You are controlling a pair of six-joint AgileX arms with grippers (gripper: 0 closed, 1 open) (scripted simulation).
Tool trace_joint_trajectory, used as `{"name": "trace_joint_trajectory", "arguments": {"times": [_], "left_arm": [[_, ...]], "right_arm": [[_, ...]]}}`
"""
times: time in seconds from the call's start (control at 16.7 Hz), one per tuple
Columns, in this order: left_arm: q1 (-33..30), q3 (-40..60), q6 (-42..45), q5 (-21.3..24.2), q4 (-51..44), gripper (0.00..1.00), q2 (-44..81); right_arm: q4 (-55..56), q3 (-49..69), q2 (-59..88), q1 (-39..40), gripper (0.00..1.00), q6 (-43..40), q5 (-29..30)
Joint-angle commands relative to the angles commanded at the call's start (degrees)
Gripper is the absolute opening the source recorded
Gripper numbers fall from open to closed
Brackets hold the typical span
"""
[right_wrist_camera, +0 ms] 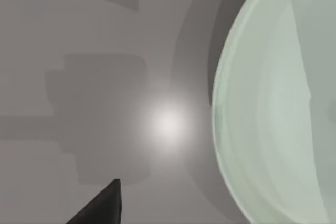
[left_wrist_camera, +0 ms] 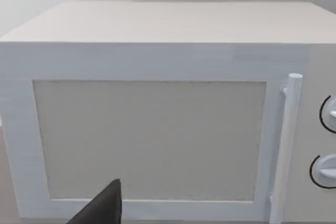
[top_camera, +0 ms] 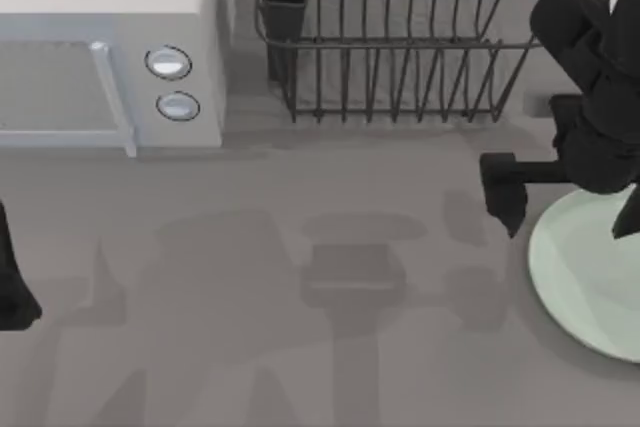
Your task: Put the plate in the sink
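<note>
Top view: the plate [top_camera: 590,272] lies flat on the desk [top_camera: 300,277] at the right edge of the frame, partly cut off by it, with the right end effector [top_camera: 565,209] hovering over its upper left rim. One dark finger [top_camera: 503,192] hangs just outside the rim to the left, while the other side of the end effector runs off the frame's right edge above the plate, so the fingers stand spread wide and hold nothing. The right arm reaches down from the upper right corner, in front of the dish rack [top_camera: 390,47]. The plate, being round, has no long axis; it lies directly below and to the lower right of the right end effector, which is by far the nearer one. Right wrist view: the plate's rim [right_wrist_camera: 226,103] curves past a dark fingertip [right_wrist_camera: 102,205] with bare desk between them. The left end effector [top_camera: 12,287] is parked at the left edge of the top view, facing the microwave [left_wrist_camera: 152,129]; whether it is open cannot be told. The probable next step is to descend onto the rim and grip it.
</note>
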Motion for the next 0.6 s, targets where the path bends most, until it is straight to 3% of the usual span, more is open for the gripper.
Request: {"name": "trace_joint_trajectory", "arguments": {"times": [0.36,0.6], "left_arm": [[0.0,0.0,0.0,0.0,0.0,1.00,0.0],[0.0,0.0,0.0,0.0,0.0,1.00,0.0]], "right_arm": [[0.1,-0.1,0.3,-0.2,1.00,0.0,0.0],[6.6,-4.0,3.2,-0.1,1.00,0.1,0.0]]}}
